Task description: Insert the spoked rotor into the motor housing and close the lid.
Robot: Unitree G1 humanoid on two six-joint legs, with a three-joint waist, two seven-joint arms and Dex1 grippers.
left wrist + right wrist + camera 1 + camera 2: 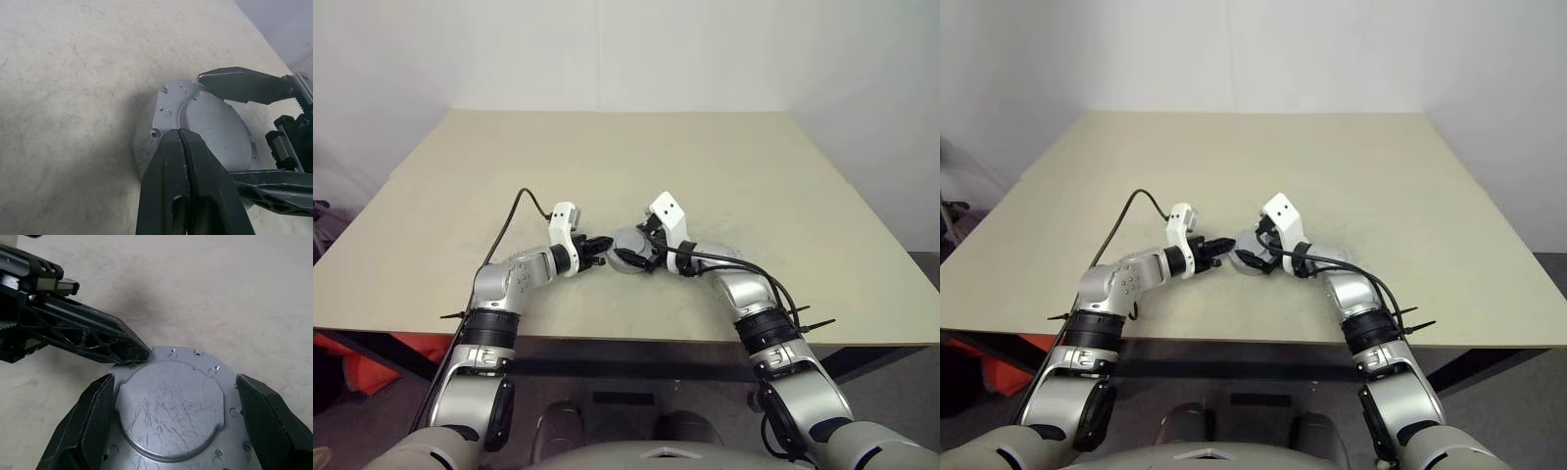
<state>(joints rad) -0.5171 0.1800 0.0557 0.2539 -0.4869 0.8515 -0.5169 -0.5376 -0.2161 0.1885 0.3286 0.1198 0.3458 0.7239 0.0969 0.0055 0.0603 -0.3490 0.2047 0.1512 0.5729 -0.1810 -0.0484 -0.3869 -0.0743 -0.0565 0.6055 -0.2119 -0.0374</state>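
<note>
While the right end effector [171,421] stands wide, straddling the motor housing [171,406] without clamping it, the left end effector [182,142], pinched shut, presses its rim, likely seating the lid on the table [754,176].

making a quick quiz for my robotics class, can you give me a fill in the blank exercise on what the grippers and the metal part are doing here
1. The silver motor housing lies on the ____ table.
2. The left gripper has its fingers ____, tips at the housing's rim.
3. The right gripper has its fingers spread ____, one on each side of the housing.
4. The housing's visible face is flat, scratched ____.

Missing words: beige; shut; open; metal
</note>
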